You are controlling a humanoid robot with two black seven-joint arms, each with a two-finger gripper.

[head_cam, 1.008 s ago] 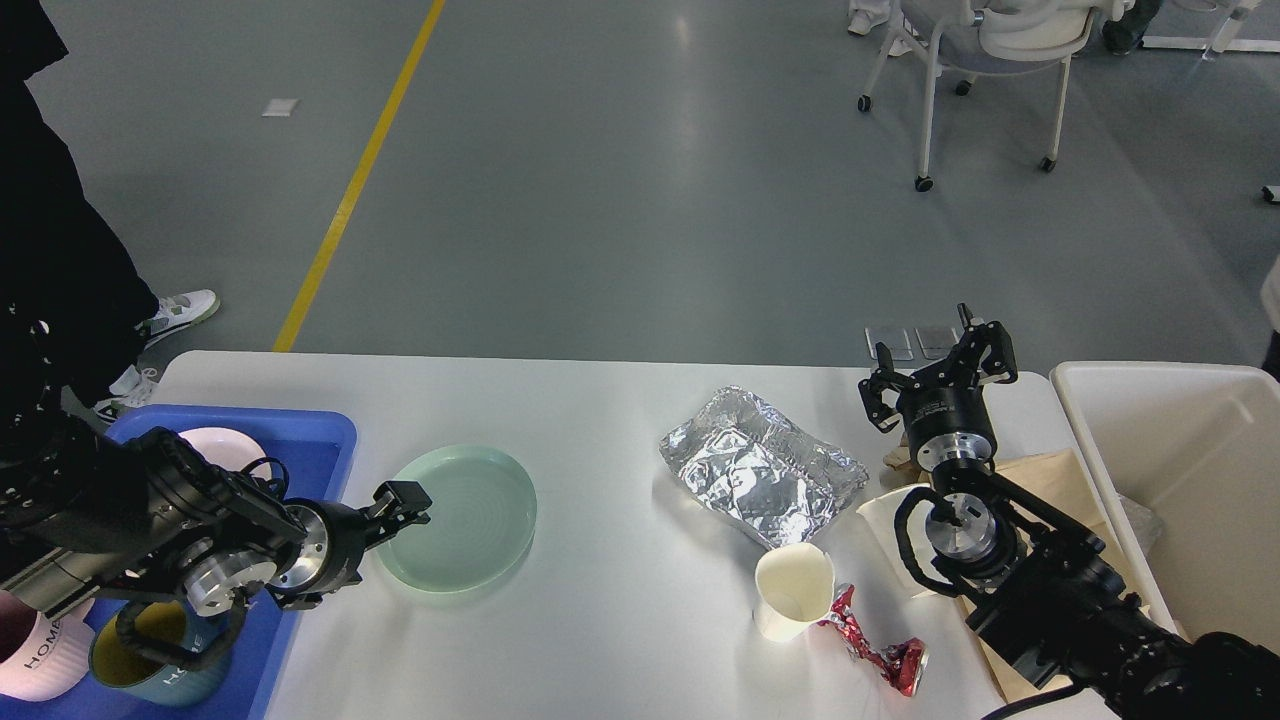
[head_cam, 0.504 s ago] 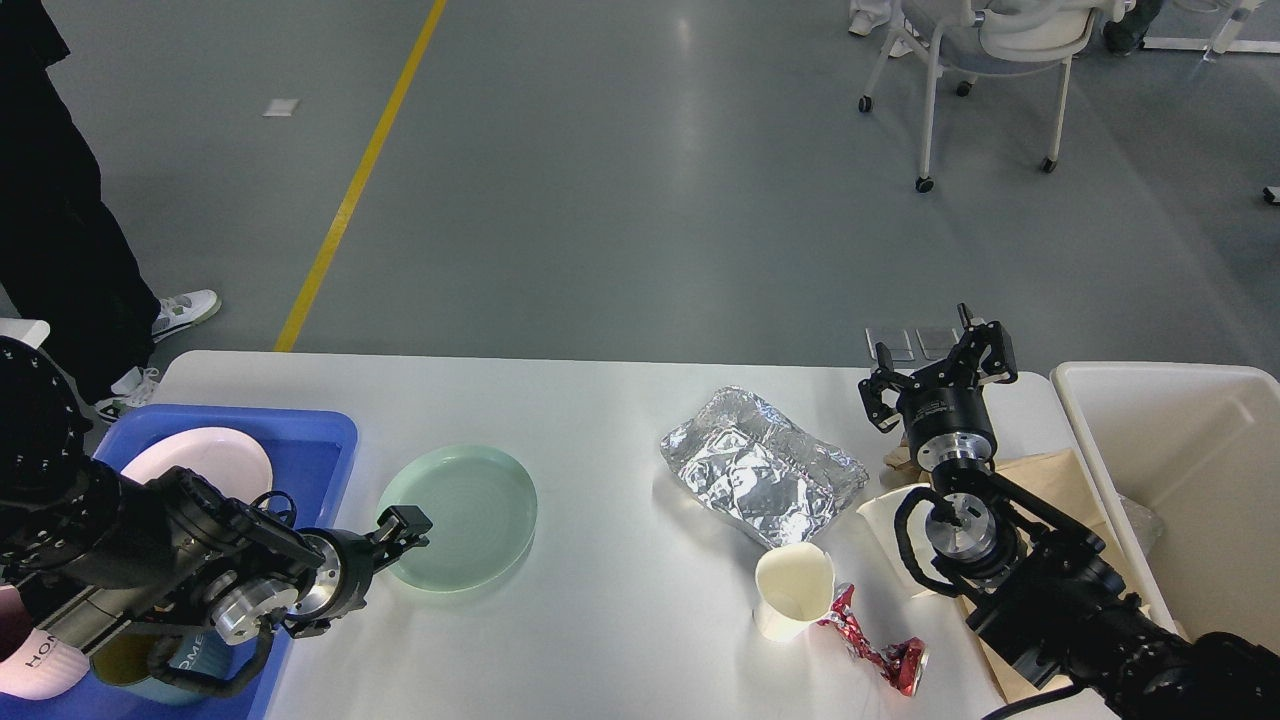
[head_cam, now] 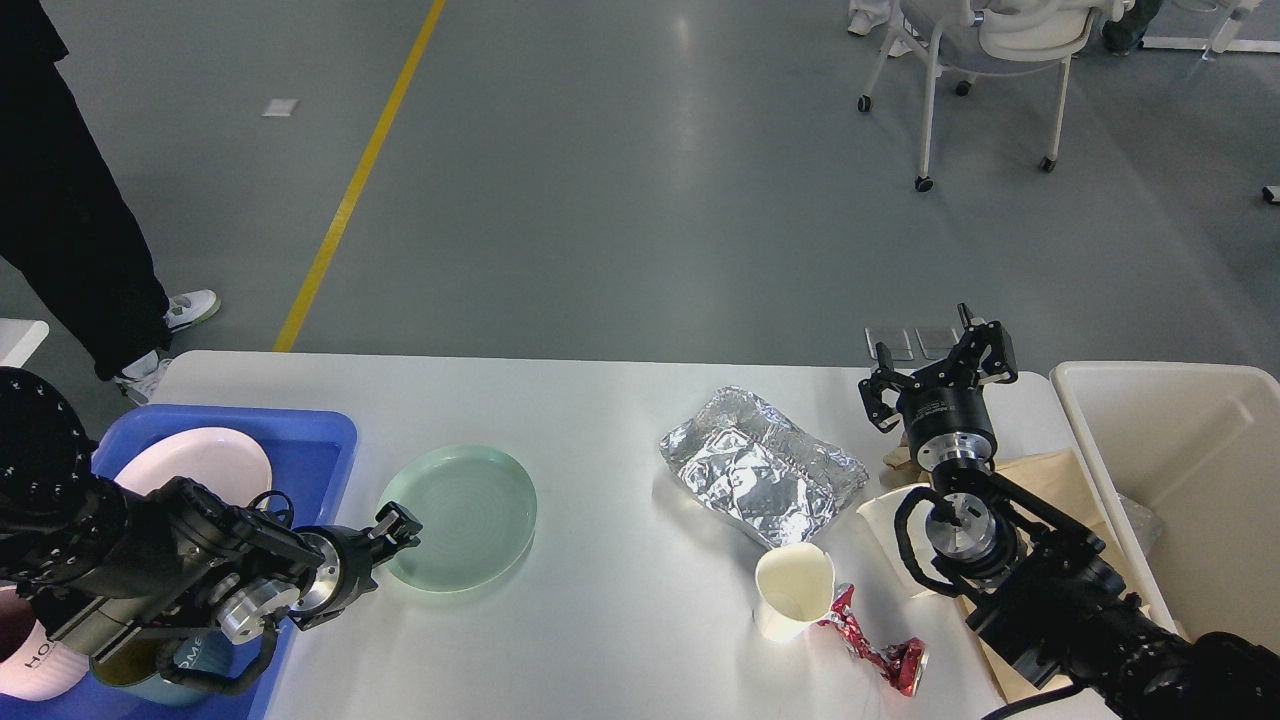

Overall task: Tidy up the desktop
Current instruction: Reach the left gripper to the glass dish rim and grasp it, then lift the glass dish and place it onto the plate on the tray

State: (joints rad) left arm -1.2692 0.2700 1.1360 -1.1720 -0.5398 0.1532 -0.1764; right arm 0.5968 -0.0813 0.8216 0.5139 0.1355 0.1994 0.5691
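Beneath both hands (head_cam: 398, 522), desktop (head_cam: 600, 640)

Left pincer (head_cam: 398, 524) touches green plate (head_cam: 462, 517) on the desktop (head_cam: 600, 620).

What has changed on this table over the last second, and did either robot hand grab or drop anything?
The left hand moved down to the near-left rim of the green plate, uncovering more of the white plate in the blue tray. Whether it grips the green plate is unclear. The person on the left is still there. The right hand, foil pack, paper cup and crushed wrapper stayed put.
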